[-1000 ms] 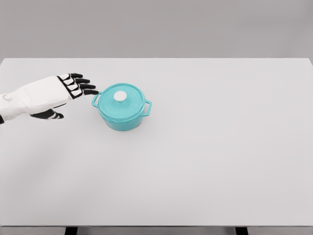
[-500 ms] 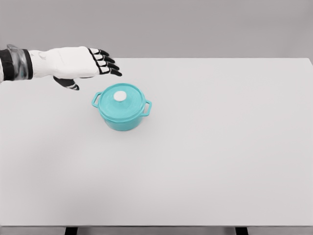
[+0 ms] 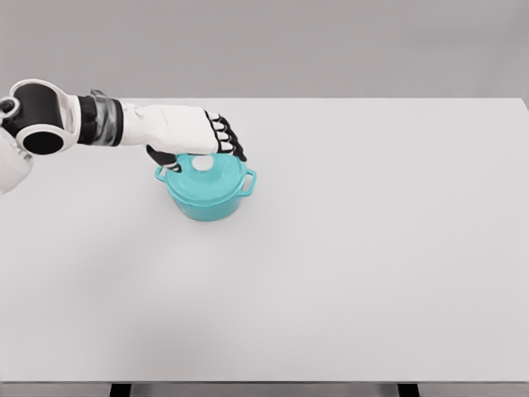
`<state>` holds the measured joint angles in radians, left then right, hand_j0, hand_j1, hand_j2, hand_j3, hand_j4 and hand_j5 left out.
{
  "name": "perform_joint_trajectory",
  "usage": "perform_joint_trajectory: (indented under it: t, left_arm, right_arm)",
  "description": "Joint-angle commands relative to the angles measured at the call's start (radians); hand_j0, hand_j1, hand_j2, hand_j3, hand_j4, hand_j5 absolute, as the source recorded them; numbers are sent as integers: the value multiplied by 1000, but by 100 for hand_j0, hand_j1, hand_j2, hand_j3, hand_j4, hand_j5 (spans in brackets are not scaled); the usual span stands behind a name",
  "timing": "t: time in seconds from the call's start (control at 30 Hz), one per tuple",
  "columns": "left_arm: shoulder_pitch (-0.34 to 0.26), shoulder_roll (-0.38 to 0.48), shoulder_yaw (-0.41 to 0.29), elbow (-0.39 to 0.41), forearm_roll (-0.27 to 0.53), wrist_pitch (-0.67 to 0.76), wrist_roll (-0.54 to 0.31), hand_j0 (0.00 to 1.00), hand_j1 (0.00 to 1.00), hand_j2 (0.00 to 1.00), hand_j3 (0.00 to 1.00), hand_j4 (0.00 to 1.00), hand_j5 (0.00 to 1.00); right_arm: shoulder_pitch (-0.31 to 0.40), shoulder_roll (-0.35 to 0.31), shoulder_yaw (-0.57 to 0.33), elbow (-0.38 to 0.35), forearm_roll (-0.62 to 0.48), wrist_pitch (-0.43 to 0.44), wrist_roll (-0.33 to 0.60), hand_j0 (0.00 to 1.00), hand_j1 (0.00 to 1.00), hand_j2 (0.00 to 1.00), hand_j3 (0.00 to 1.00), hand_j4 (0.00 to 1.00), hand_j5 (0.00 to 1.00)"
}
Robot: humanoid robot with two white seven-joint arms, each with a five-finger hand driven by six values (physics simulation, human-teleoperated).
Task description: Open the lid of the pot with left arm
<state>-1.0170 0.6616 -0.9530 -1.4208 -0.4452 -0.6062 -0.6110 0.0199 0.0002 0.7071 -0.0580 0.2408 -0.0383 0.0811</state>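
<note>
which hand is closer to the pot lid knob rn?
Left. The left hand is over the teal pot's lid, its fingers reaching past the white knob, not yet closed around it. The right hand is out of view.

A wide white counter [image 3: 347,273] fills most of the frame, its far edge running across the upper part and its near edge along the bottom. One thing stands directly on it: a teal pot [image 3: 207,192] with its lid [image 3: 207,175] on, left of centre in the upper half.
</note>
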Motion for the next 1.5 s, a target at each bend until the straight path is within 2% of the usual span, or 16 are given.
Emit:
perform_joint_trajectory:
  t: [0.0,0.33,0.87,1.17,1.47]
  left_arm:
    - [0,-2,-4,19,2,3,0,89,89,89,89,89,89]
    - [2,-36,-30,82,-3,3,0,86,86,86,86,86,86]
    - [5,-36,-36,86,-4,3,0,75,75,75,75,75,75]
    - [6,-36,-38,86,-4,2,0,55,55,55,55,55,55]
    - [0,-27,-38,85,-3,-5,0,47,47,47,47,47,47]
  right_arm:
    - [0,0,0,0,0,0,0,100,100,100,100,100,100]
    - [0,0,0,0,0,0,0,100,100,100,100,100,100]
    - [0,0,0,0,0,0,0,100,100,100,100,100,100]
    - [0,0,0,0,0,0,0,100,100,100,100,100,100]
    - [0,0,0,0,0,0,0,100,100,100,100,100,100]
